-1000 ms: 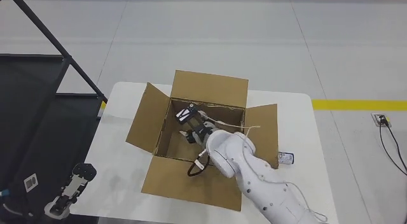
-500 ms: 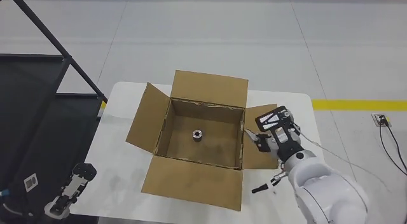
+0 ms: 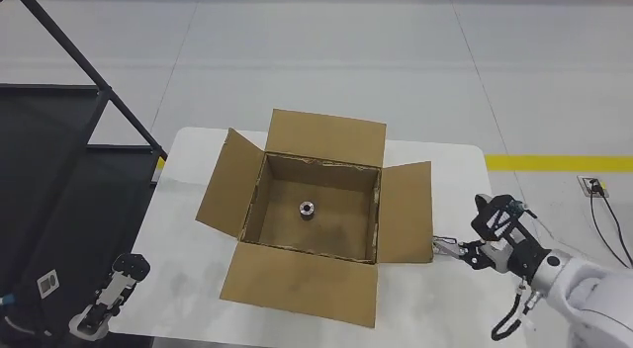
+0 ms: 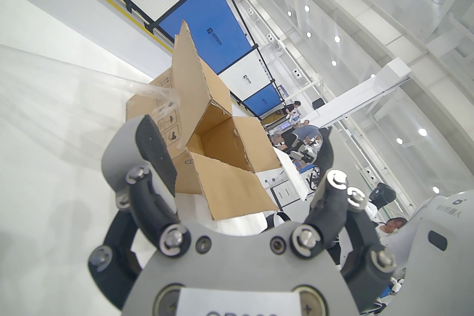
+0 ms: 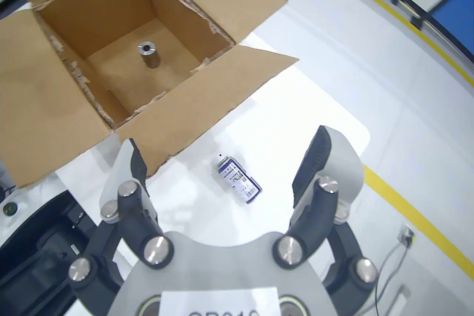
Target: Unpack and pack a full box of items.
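At the counter's [image 3: 198, 239] near left corner, the left end effector [image 4: 237, 130] has its 2 fingers spread wide and holds nothing. At the near right, the right end effector [image 5: 226, 143] is also fully open and empty, above a small blue-labelled can [image 5: 239, 180]. The can lies on its side on the counter, just right of the cardboard box's [image 3: 323, 137] right flap and apart from both fingers. Farther in, the box stands mid-counter with all 4 flaps folded out. 1 metal cylinder [image 3: 307, 210] stands upright on its floor.
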Action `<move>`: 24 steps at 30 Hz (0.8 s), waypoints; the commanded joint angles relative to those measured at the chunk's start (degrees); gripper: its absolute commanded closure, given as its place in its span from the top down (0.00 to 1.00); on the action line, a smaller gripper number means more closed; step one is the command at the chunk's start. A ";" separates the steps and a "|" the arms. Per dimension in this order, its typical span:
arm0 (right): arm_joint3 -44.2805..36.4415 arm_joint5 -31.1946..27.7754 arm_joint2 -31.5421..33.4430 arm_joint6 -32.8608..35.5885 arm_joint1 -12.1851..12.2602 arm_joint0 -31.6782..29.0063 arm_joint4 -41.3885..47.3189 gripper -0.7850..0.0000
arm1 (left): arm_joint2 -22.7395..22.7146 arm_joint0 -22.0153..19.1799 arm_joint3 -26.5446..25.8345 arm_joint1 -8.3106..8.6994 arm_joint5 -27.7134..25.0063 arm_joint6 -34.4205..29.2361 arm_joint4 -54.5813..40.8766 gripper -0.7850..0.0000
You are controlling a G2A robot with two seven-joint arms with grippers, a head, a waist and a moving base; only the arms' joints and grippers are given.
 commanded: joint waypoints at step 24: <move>13.17 -8.36 -9.82 -9.95 6.67 7.88 -20.85 1.00 | 0.00 0.00 0.00 0.00 0.00 0.00 0.00 1.00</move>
